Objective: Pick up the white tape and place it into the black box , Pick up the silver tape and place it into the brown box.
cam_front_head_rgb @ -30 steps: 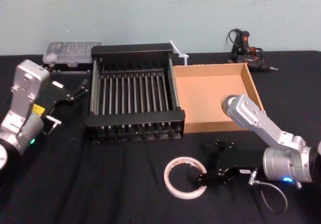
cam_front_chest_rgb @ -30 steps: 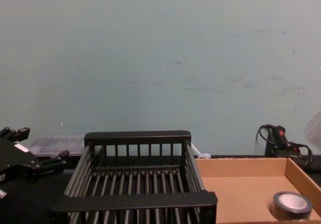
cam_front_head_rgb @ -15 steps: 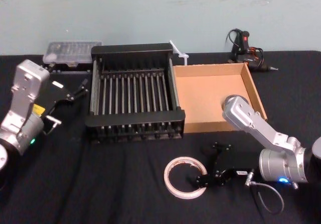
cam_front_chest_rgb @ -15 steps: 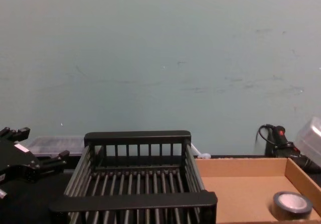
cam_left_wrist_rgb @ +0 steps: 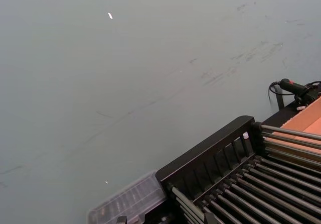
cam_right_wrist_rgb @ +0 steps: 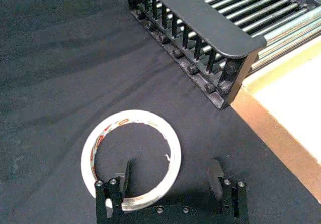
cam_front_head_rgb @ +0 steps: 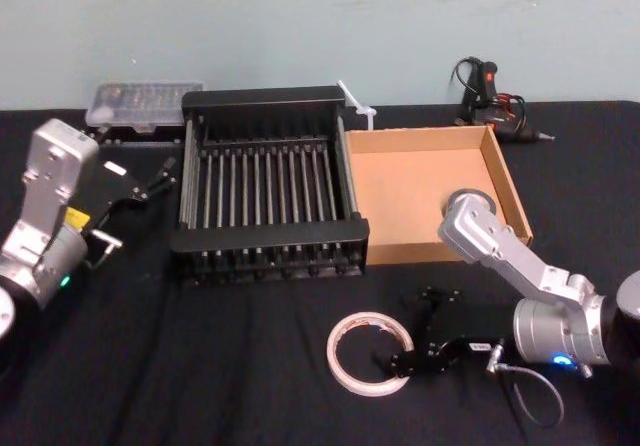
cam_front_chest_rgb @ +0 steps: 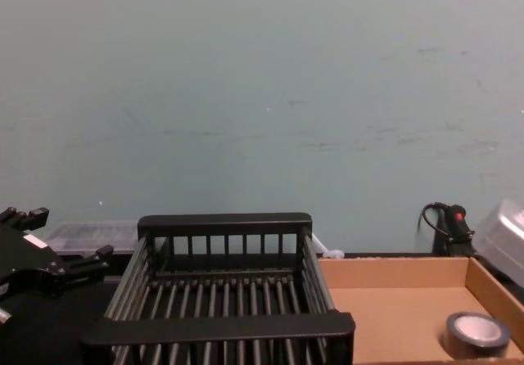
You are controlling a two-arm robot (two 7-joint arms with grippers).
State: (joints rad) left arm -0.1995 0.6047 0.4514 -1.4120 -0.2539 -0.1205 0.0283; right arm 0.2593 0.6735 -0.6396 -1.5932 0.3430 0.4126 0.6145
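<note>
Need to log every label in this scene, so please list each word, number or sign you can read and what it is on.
No text here can be read.
Red print on the white tape, on its inner core: too blurred to read.
Yellow sticker on the left arm: too small to read.
White label behind the left gripper: too small to read.
</note>
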